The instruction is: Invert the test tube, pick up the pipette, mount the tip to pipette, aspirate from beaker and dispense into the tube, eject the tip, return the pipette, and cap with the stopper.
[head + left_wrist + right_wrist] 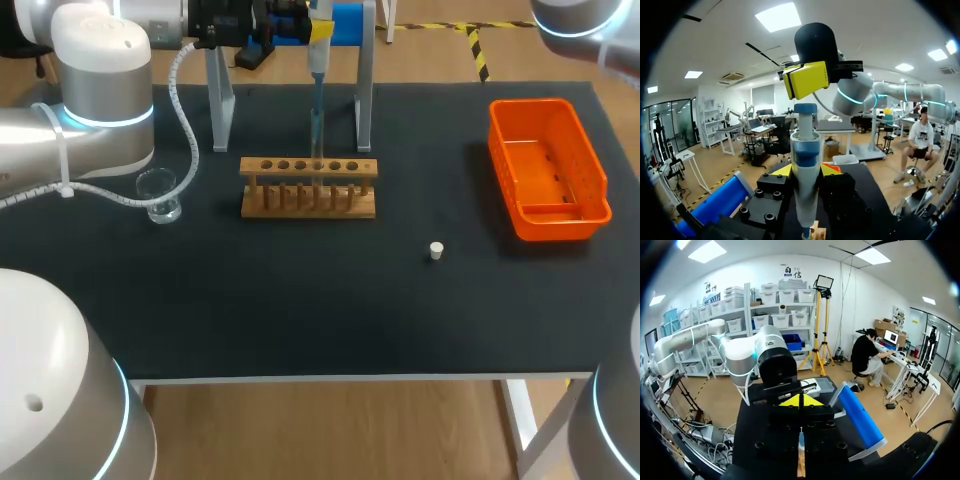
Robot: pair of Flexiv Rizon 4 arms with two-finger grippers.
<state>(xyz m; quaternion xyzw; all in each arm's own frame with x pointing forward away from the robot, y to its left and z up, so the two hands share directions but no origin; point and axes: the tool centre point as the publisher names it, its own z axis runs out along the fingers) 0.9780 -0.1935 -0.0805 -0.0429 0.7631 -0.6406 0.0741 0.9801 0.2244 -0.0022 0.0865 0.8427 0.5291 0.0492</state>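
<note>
My left gripper (320, 30) is shut on the white and blue pipette (317, 80), holding it upright over the wooden rack (308, 187). The pipette's tip points down into a clear test tube (316, 140) standing in a middle hole of the rack. In the left wrist view the pipette (805, 165) stands between my left gripper's (805, 172) yellow tips. My right gripper (806, 79) is shut and sits right on top of the plunger. The right wrist view shows my right gripper (800, 401) with its tips together above the pipette (801, 440).
A glass beaker (160, 195) stands left of the rack, beside my left arm. A small white stopper (436, 250) lies right of centre. An orange bin (548, 168) sits at the far right. The pipette stand's metal legs (365, 100) rise behind the rack.
</note>
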